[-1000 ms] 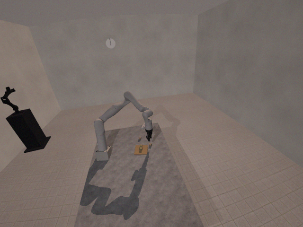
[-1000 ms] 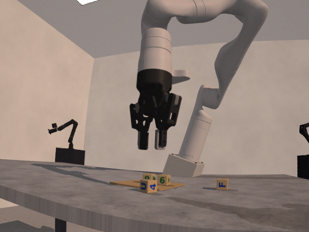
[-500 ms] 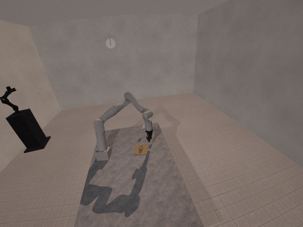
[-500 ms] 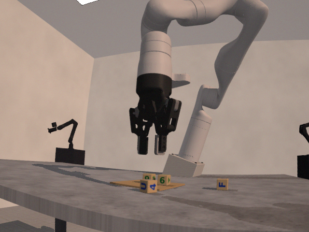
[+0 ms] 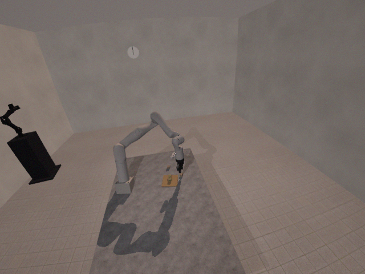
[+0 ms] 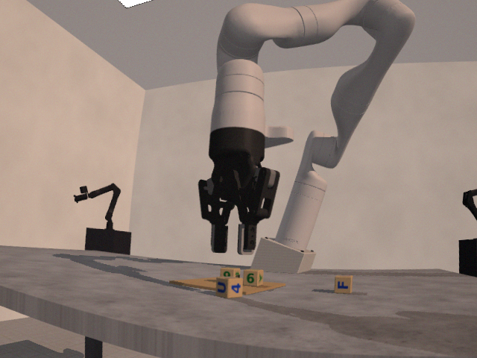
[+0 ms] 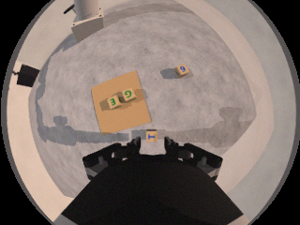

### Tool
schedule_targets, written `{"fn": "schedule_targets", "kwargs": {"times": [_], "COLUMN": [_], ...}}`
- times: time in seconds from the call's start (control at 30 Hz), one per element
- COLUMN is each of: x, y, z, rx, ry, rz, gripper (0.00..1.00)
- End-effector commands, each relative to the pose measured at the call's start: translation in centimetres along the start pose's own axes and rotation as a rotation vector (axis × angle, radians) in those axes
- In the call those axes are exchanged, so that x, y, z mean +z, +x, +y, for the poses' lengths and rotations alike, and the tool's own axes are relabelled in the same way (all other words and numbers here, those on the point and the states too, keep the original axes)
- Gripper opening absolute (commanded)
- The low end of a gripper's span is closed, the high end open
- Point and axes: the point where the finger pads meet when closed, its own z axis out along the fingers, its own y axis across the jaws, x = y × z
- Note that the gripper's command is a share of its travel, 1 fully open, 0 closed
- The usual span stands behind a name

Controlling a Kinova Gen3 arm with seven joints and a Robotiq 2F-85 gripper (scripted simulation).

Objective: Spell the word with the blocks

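Observation:
A tan mat (image 6: 269, 286) lies on the grey table. Two wooden blocks with green markings (image 6: 230, 272) (image 6: 253, 277) sit side by side on it; in the wrist view they show near the mat's middle (image 7: 120, 97). A third block (image 6: 229, 286) with blue markings, "U" and "4" on its sides, stands at the mat's edge, just off it in the wrist view (image 7: 152, 135). A fourth block (image 6: 343, 284) (image 7: 182, 70) with a blue "F" on its side lies apart on the table. My gripper (image 6: 235, 248) hangs above the third block, pointing down, fingers partly apart with nothing between them.
The arm's base (image 6: 282, 256) stands on the table behind the mat. Black pedestals with small dark arms (image 6: 106, 231) stand off the table. The table's curved front edge (image 6: 115, 319) is near the camera.

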Motion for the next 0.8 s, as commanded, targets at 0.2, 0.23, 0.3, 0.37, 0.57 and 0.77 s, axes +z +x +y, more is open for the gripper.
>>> {"fn": "schedule_targets", "kwargs": {"times": [0.2,0.23,0.3,0.37,0.57,0.77], "x": [1.3,1.3,1.4,1.6,2.0,2.1], "y": [0.0,0.0,0.0,0.0,0.0,0.0], "z": [-0.2,-0.2,-0.2,-0.2,-0.2,-0.2], "rx": [0.002,0.002,0.002,0.002,0.002,0.002], "ry": [0.003,0.003,0.003,0.003,0.003,0.003], "rz": [0.002,0.002,0.002,0.002,0.002,0.002], "gripper": [0.5,0.5,0.5,0.5,0.5,0.5]}}
